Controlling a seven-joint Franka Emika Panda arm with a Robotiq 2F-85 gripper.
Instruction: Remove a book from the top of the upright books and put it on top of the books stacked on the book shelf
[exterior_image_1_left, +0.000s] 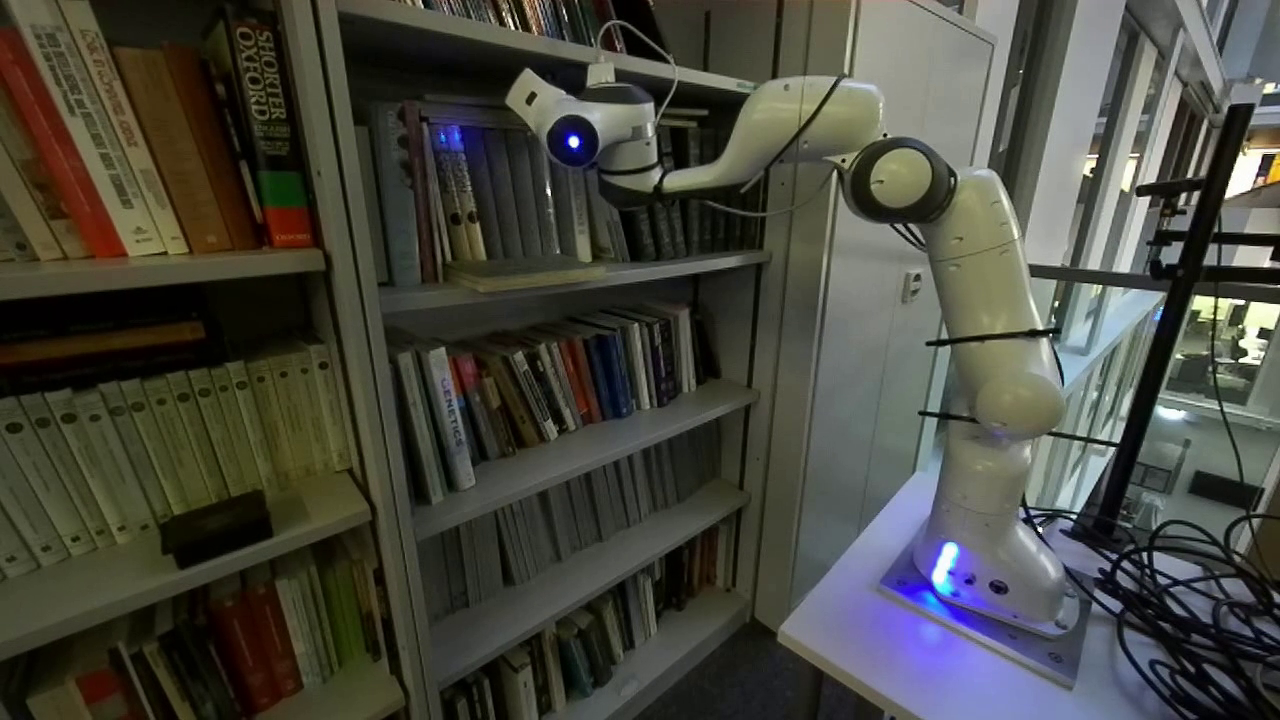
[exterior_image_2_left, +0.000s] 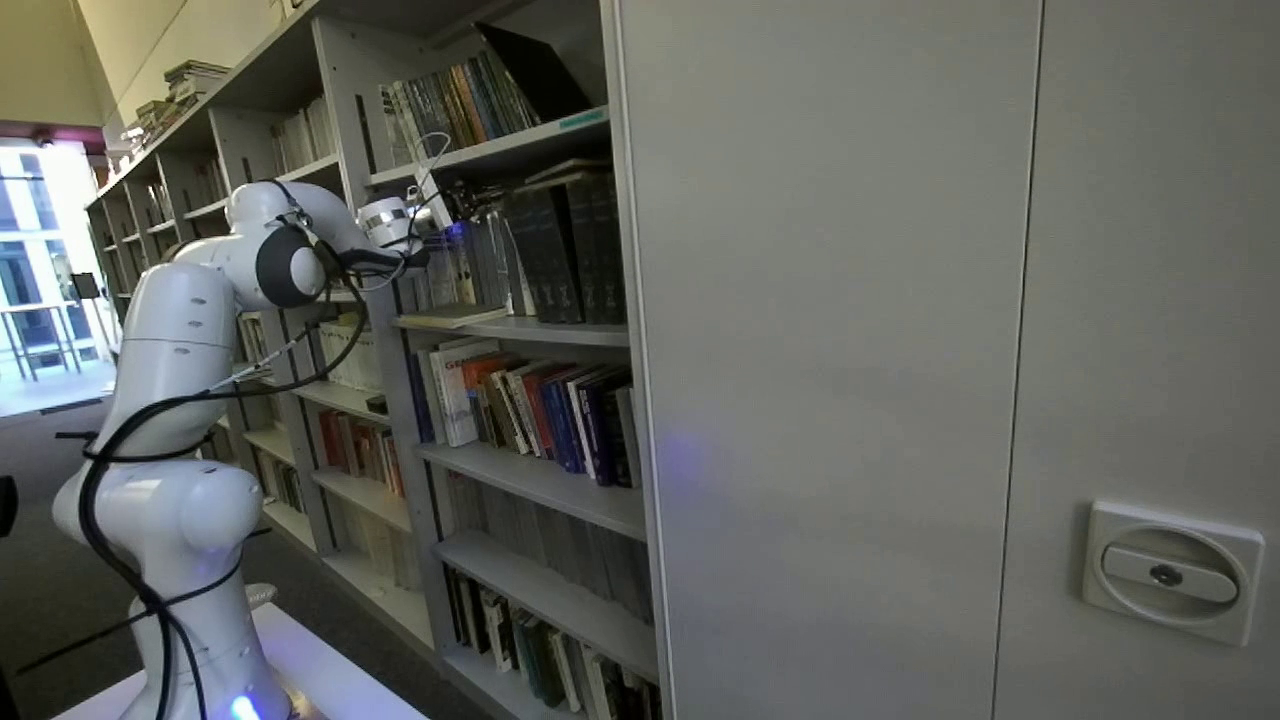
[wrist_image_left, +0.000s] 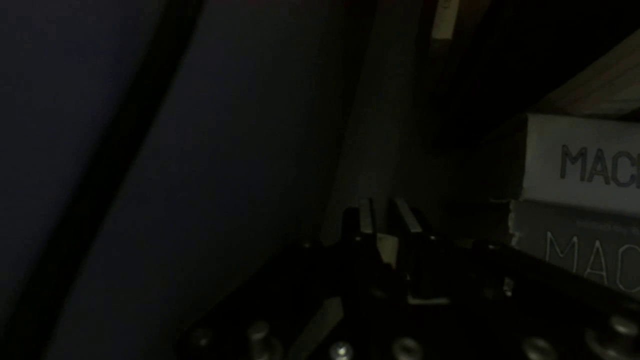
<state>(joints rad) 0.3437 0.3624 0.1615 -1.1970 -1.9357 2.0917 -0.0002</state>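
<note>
Gripper (wrist_image_left: 386, 215) reaches into the book shelf (exterior_image_1_left: 595, 460), just under the upper board (exterior_image_2_left: 490, 150) and about level with the tops of upright grey books (exterior_image_1_left: 510, 190). Its fingers (wrist_image_left: 367, 220) stand with only a narrow gap; the wrist view is too dark to tell whether they pinch anything. In an exterior view, a flat book (exterior_image_2_left: 568, 170) lies across some dark volumes (exterior_image_2_left: 560, 255), near the gripper and to its right there; touching or apart, I cannot tell. A low pale stack (exterior_image_1_left: 525, 273) lies below the wrist (exterior_image_1_left: 625, 135), before the grey books. Spines lettered MAC (wrist_image_left: 582, 162) show right of the fingers. A grey panel (exterior_image_2_left: 830, 300) stands beside the shelf.
</note>
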